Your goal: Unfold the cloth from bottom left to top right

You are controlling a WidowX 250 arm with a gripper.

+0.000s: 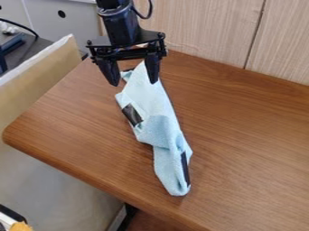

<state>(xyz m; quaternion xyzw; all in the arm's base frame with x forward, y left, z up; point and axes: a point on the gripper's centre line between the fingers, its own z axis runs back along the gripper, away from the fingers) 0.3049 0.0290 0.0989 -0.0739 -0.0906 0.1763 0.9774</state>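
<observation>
Lying rumpled, the cloth (pixel 158 126) has its far end beneath the widely parted, empty pincer (pixel 134 84).

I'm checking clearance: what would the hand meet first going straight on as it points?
The hand points down, so probably the cloth, near its far end, though its height above it is unclear.

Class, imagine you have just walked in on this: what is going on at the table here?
A robot arm has its jaws, standing apart, over the far end of a light blue cloth on a wooden table. The jaws do not appear to grip it. The cloth lies in a long, narrow, crumpled strip running towards the table's near edge, with black patches showing. The job is to unfold it, and it is not spread out yet.
</observation>
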